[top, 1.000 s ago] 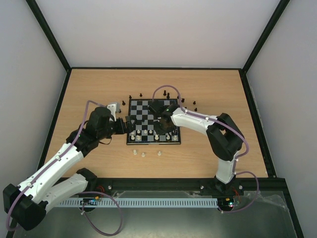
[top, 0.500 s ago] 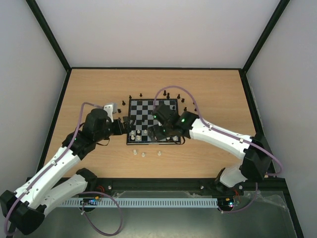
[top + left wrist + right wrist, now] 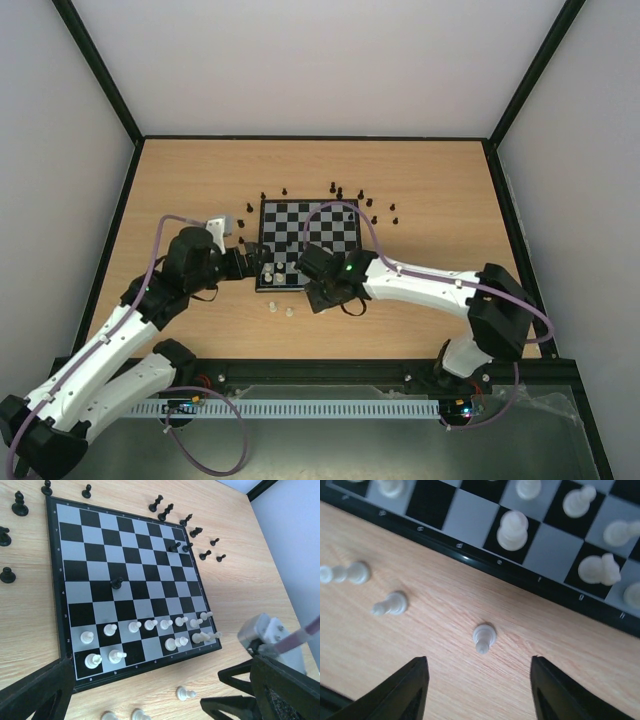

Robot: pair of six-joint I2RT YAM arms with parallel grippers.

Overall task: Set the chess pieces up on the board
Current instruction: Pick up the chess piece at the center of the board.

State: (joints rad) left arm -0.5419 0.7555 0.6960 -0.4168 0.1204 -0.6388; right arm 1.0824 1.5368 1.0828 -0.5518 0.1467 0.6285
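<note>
The board [image 3: 310,226] lies mid-table. White chess pieces [image 3: 150,625] stand along its two near rows, and one black piece [image 3: 116,583] stands mid-board. More black pieces [image 3: 340,192] are scattered on the wood past its far and side edges. My right gripper [image 3: 477,680] is open just off the board's near edge, and a loose white piece [image 3: 484,637] stands on the wood between and slightly ahead of its fingers [image 3: 415,685], untouched. My left gripper [image 3: 150,700] is wide open at the board's near-left corner and holds nothing.
Two other white pieces [image 3: 390,604] [image 3: 345,573] stand on the wood left of the right gripper. The right arm [image 3: 270,635] crosses close to the left gripper. Black frame posts and pale walls close in the table [image 3: 440,180].
My right arm has swung back from over the board to the table in front of it, and its jaws now stand open. The left arm pulled back a little.
</note>
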